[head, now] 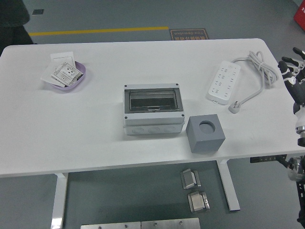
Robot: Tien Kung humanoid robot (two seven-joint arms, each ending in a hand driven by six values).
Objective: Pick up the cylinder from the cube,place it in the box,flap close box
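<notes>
A grey cube (205, 134) with an empty round hole in its top stands near the table's front edge. To its left sits the grey box (153, 109), its clear flap shut flat. No cylinder shows; the dark flap hides the box's inside. My right hand (291, 70) is at the picture's right edge, off the table's right side, fingers spread and holding nothing. My left arm is out of view.
A white power strip (224, 82) with a coiled cable (256, 63) lies at the right. A purple dish (67, 76) with paper cards sits at the far left. A person's dark clothing (12, 14) shows at the top left corner.
</notes>
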